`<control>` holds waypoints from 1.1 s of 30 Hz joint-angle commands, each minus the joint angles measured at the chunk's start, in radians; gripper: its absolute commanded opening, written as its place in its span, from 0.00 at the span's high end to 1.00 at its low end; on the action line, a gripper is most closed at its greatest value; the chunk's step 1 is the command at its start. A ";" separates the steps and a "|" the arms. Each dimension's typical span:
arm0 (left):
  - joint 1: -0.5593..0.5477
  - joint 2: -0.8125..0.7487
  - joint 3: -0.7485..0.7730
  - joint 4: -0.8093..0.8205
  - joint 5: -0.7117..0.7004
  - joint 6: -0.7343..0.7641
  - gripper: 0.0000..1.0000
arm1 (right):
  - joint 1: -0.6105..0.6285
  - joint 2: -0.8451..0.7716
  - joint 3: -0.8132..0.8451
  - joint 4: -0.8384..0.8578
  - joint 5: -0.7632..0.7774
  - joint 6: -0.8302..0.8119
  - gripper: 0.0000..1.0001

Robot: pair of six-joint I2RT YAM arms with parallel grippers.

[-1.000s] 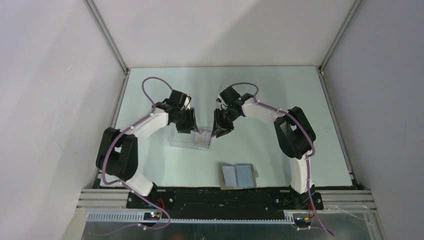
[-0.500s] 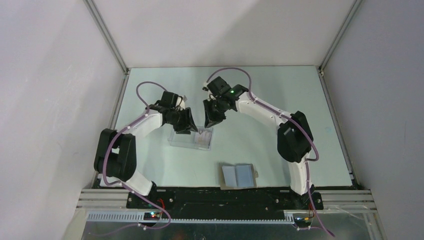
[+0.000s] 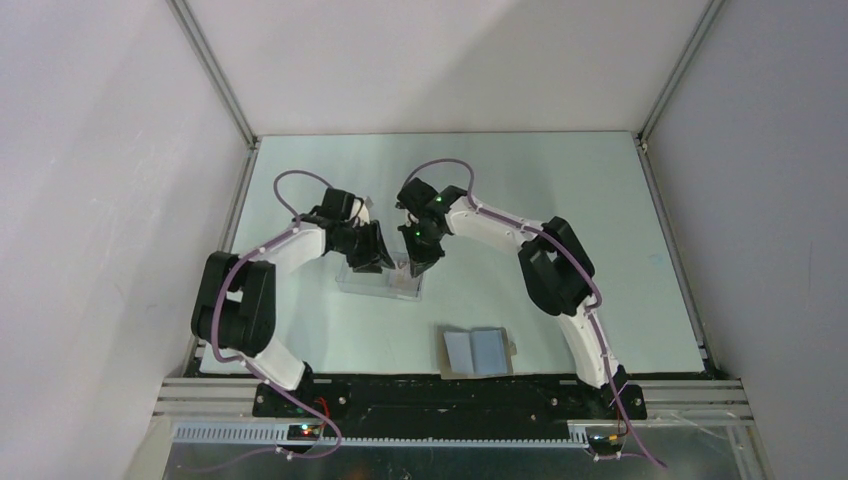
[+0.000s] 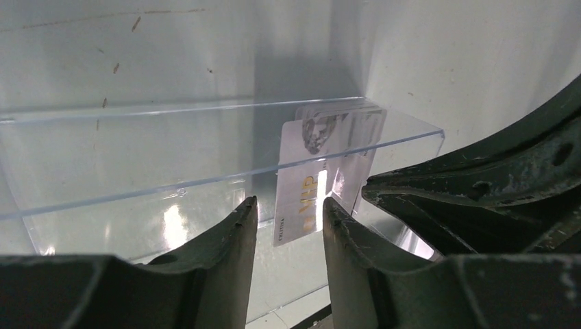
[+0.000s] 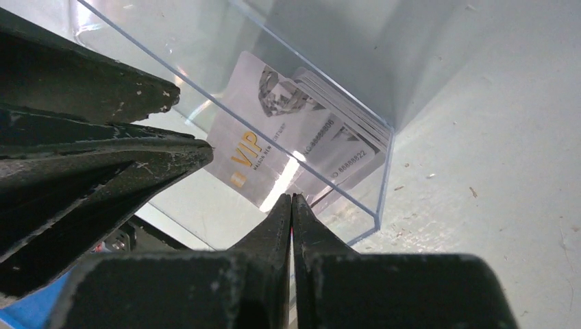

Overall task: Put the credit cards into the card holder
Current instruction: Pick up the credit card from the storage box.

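Credit cards (image 5: 322, 130): leant on edge inside clear box (image 4: 137, 157), well apart from card holder (image 3: 477, 352). Left gripper (image 4: 288, 209): fingers set apart. Right gripper (image 5: 292, 205): fingers pressed together at front card (image 5: 253, 151); card may be dropped if barely nipped

Credit cards (image 5: 294, 137): pale stack, front one printed with gold "VIP", standing on edge and tilted at one end of the clear box (image 5: 381, 179), mid-frame. Card holder (image 3: 477, 352): open flat, blue lining up, lower centre.
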 commanded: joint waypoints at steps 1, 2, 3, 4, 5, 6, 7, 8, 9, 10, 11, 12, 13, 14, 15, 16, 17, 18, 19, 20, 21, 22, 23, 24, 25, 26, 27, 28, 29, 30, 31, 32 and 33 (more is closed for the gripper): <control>0.010 0.011 -0.018 0.027 0.018 -0.007 0.56 | 0.019 0.020 0.016 0.008 0.053 -0.025 0.98; 0.010 0.012 -0.019 0.029 0.020 -0.008 0.57 | 0.021 0.023 0.017 0.004 0.061 -0.026 0.98; 0.010 0.017 -0.019 0.031 0.025 -0.009 0.57 | 0.023 0.030 0.020 0.002 0.073 -0.026 0.99; 0.009 0.019 -0.017 0.033 0.026 -0.009 0.57 | 0.025 0.033 0.023 -0.002 0.079 -0.026 0.99; 0.010 0.025 -0.016 0.034 0.026 -0.009 0.57 | 0.027 0.040 0.026 -0.005 0.092 -0.027 0.98; 0.010 0.026 -0.015 0.035 0.026 -0.010 0.57 | 0.030 0.043 0.027 -0.010 0.098 -0.027 0.98; 0.010 0.032 -0.015 0.035 0.026 -0.011 0.57 | 0.031 0.051 0.032 -0.014 0.111 -0.027 0.99; 0.010 0.036 -0.014 0.037 0.025 -0.011 0.57 | 0.034 0.055 0.036 -0.023 0.117 -0.027 0.99; 0.010 0.042 -0.014 0.039 0.028 -0.013 0.58 | 0.035 0.062 0.038 -0.027 0.124 -0.029 0.99; 0.010 0.046 -0.014 0.040 0.029 -0.013 0.58 | 0.037 0.069 0.040 -0.033 0.127 -0.028 0.99; 0.010 0.051 -0.015 0.043 0.035 -0.014 0.59 | 0.037 0.070 0.040 -0.036 0.133 -0.028 0.99; 0.010 0.055 -0.015 0.045 0.038 -0.015 0.60 | 0.037 0.074 0.039 -0.040 0.135 -0.027 1.00; 0.010 0.061 -0.015 0.047 0.042 -0.014 0.62 | 0.037 0.074 0.037 -0.041 0.137 -0.027 1.00; 0.010 0.063 -0.014 0.048 0.045 -0.014 0.62 | 0.037 0.076 0.035 -0.042 0.138 -0.024 1.00; 0.010 0.068 -0.015 0.053 0.053 -0.014 0.63 | 0.039 0.076 0.035 -0.042 0.137 -0.023 1.00; 0.010 0.075 -0.015 0.054 0.058 -0.014 0.63 | 0.039 0.075 0.033 -0.042 0.137 -0.022 1.00; 0.010 0.077 -0.014 0.058 0.071 -0.014 0.64 | 0.038 0.075 0.034 -0.042 0.135 -0.021 1.00; 0.008 0.081 -0.014 0.060 0.085 -0.014 0.65 | 0.039 0.075 0.035 -0.041 0.134 -0.020 1.00; 0.009 0.082 -0.014 0.066 0.091 -0.015 0.65 | 0.039 0.074 0.035 -0.041 0.131 -0.019 1.00; 0.009 0.084 -0.013 0.069 0.105 -0.015 0.65 | 0.039 0.074 0.035 -0.040 0.128 -0.018 1.00; 0.008 0.086 -0.014 0.073 0.114 -0.016 0.65 | 0.039 0.074 0.035 -0.040 0.127 -0.018 1.00; 0.008 0.090 -0.010 0.075 0.131 -0.015 0.66 | 0.039 0.073 0.034 -0.039 0.127 -0.017 1.00; 0.009 0.092 -0.009 0.078 0.137 -0.015 0.68 | 0.038 0.072 0.034 -0.039 0.126 -0.017 1.00; 0.009 0.095 -0.008 0.078 0.145 -0.017 0.69 | 0.038 0.073 0.036 -0.039 0.124 -0.017 1.00; 0.008 0.096 -0.008 0.080 0.148 -0.017 0.73 | 0.038 0.072 0.035 -0.039 0.124 -0.017 1.00; 0.009 0.092 -0.007 0.082 0.153 -0.017 0.75 | 0.037 0.072 0.035 -0.040 0.124 -0.017 1.00; 0.009 0.090 -0.006 0.083 0.154 -0.018 0.78 | 0.037 0.074 0.034 -0.041 0.124 -0.017 1.00; 0.009 0.085 -0.007 0.084 0.161 -0.019 0.79 | 0.037 0.074 0.035 -0.041 0.122 -0.017 1.00; 0.008 0.083 -0.007 0.087 0.167 -0.019 0.81 | 0.037 0.075 0.035 -0.041 0.121 -0.017 1.00; 0.009 0.080 -0.006 0.088 0.181 -0.019 0.82 | 0.036 0.074 0.034 -0.041 0.121 -0.017 1.00; 0.009 0.079 -0.005 0.090 0.188 -0.019 0.83 | 0.034 0.074 0.034 -0.040 0.120 -0.017 1.00; 0.009 0.077 -0.005 0.092 0.205 -0.018 0.85 | 0.034 0.074 0.034 -0.040 0.118 -0.017 1.00; 0.009 0.074 -0.003 0.092 0.215 -0.018 0.86 | 0.033 0.074 0.035 -0.041 0.117 -0.015 1.00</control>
